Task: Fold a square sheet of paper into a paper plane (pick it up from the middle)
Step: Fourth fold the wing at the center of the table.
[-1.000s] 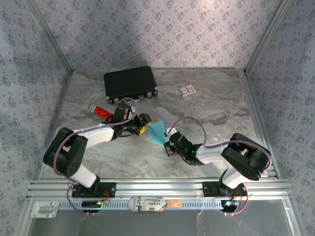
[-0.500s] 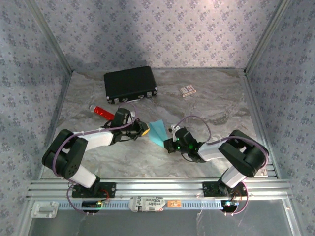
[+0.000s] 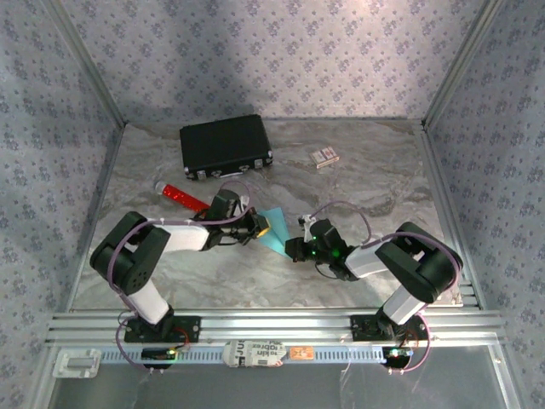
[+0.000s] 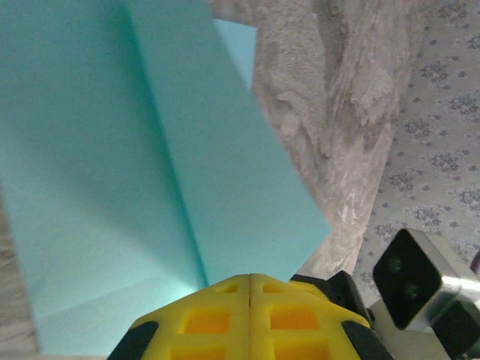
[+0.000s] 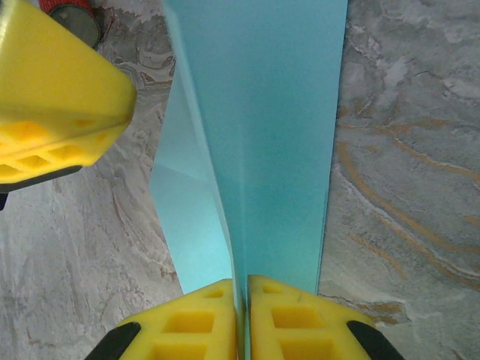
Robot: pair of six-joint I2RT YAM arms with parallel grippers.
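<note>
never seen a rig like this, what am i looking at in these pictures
Two robot arms stand at the near edge of a table. One picture looks down from above; the other two come from wrist cameras, so the yellow blocks are each arm's own fingers. On the table lie a black case, a red tube and a small card box. Between the arms is a partly folded blue paper: the right end effector pinches its crease, the left end effector is closed at its edge.
</note>
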